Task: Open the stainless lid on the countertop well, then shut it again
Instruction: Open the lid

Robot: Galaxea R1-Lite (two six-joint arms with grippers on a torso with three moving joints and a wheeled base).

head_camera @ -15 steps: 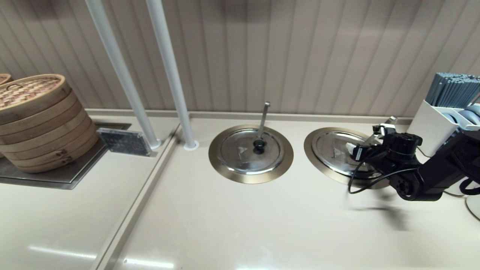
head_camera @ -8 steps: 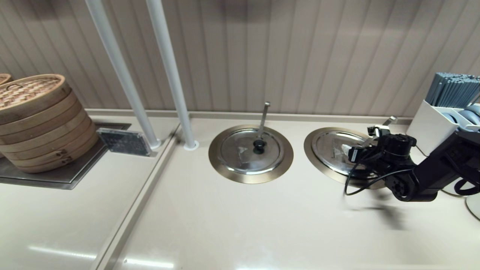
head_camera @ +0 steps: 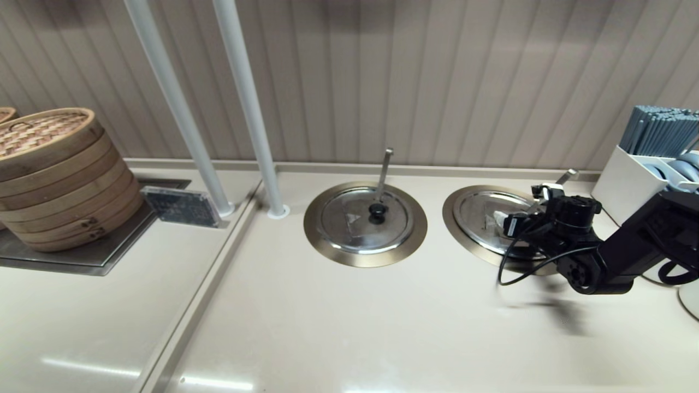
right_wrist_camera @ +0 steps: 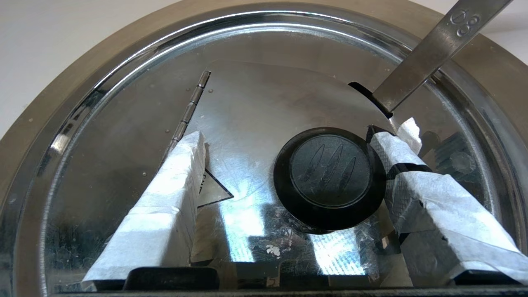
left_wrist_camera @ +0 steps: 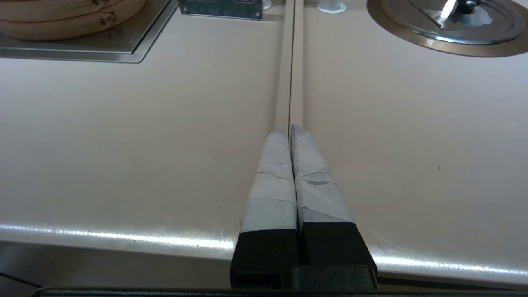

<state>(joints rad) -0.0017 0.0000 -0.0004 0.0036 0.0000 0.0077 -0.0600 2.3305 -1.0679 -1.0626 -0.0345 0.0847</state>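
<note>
Right wrist view: right tool (right_wrist_camera: 288, 152) over the stainless lid (right_wrist_camera: 264, 107).
Its fingers (right_wrist_camera: 165, 198) stand apart, straddling the black knob (right_wrist_camera: 330, 175); one touches it. The lid lies flat in the countertop well (head_camera: 456, 218), the slanting ladle handle (right_wrist_camera: 433, 45) beyond the knob. The left tool (left_wrist_camera: 290, 131), pressed together, hovers above the surface (left_wrist_camera: 123, 123).

Even light, perhaps slight lid (right_wrist_camera: 247, 123) glare

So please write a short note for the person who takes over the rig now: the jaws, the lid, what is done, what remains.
Right gripper: jaws open, straddling the black knob of the stainless lid, one finger beside the knob, not gripping yet.
Left gripper: shut, empty, parked over the counter near its front edge.
Lid lies flat and closed in the countertop well, slanting ladle handle through its notch.
Done: approach. Left: close on knob, fold lid open, close it again.
</note>
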